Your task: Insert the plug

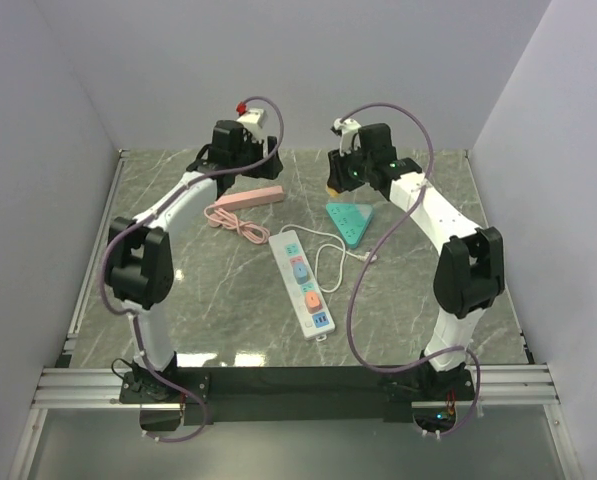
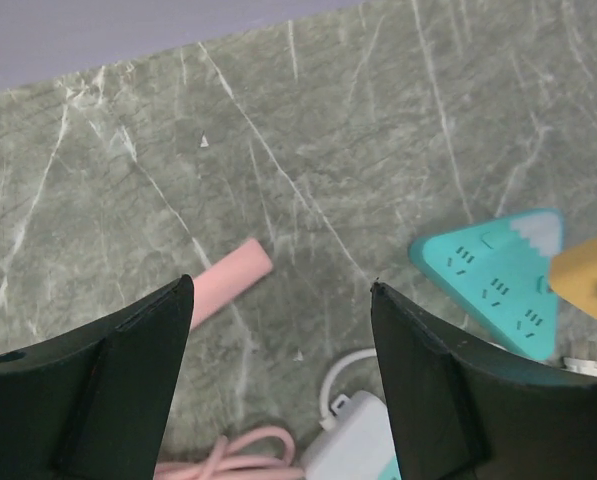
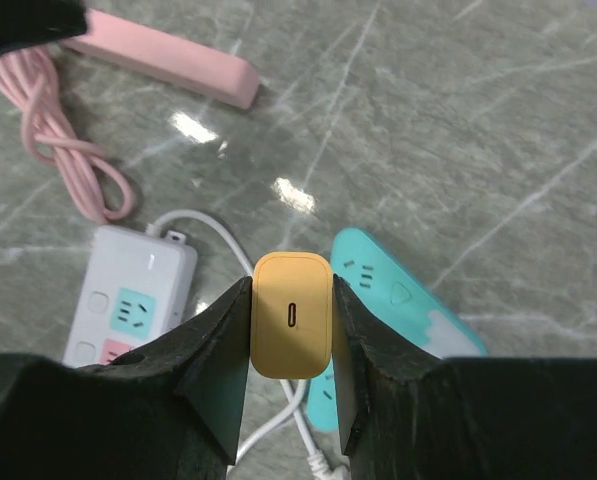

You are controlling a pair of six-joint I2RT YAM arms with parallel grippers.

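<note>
Right end effector (image 3: 291,300) clamps the yellow plug (image 3: 291,318) aloft near the teal triangular strip (image 1: 350,221). Left end effector (image 2: 280,292) gapes wide, holding nothing. White strip (image 1: 304,283) and pink strip (image 1: 250,198) lie on the grey marbled worktop (image 1: 408,300), pale walls around.

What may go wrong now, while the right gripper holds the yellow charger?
The prongs of the yellow charger in the right gripper are hidden, so they may miss the slots of the teal triangular power strip. The left gripper is open and holds nothing down, so a strip may slide under pressure.
</note>
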